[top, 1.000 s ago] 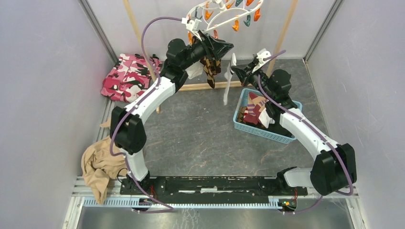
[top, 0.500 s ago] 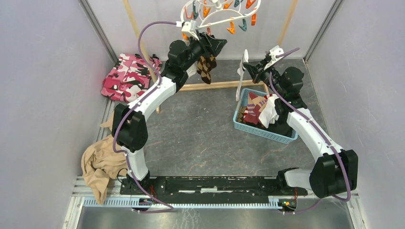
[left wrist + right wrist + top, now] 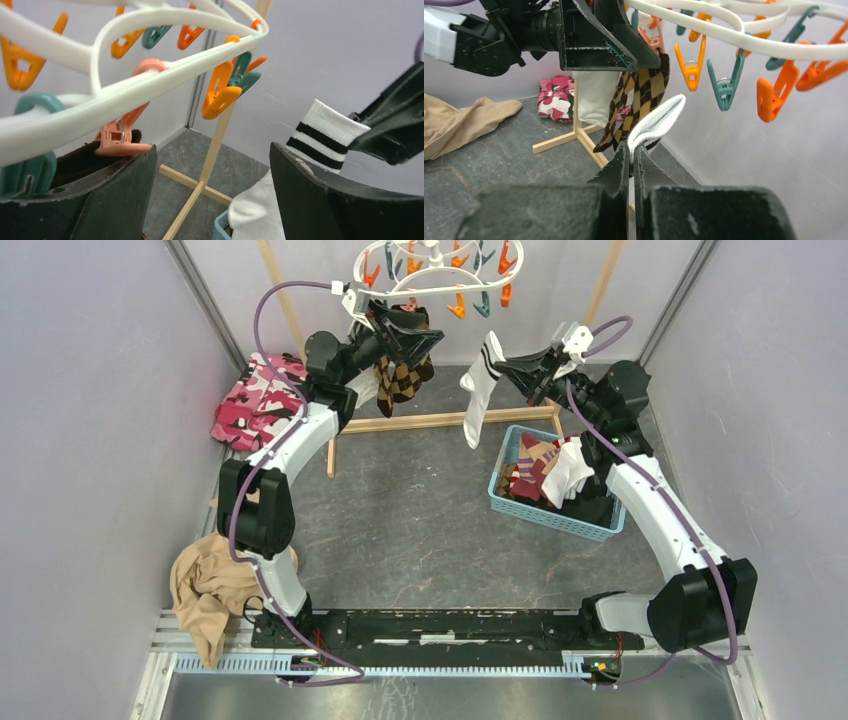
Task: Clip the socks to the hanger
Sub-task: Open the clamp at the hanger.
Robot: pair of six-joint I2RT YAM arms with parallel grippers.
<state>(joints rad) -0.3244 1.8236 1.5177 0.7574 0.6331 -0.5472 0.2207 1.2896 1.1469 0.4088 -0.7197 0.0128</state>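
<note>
White striped sock [image 3: 656, 122] in R pincer [image 3: 630, 155], apart from hanger [image 3: 165, 77] rim.

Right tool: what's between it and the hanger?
The striped sock, cuff pinched in the right tool, sticking up below the hanger; right wrist view.

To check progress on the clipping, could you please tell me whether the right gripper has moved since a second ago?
Yes. The right gripper, shut on the striped sock, has shifted up the view, away from the blue basket.
</note>
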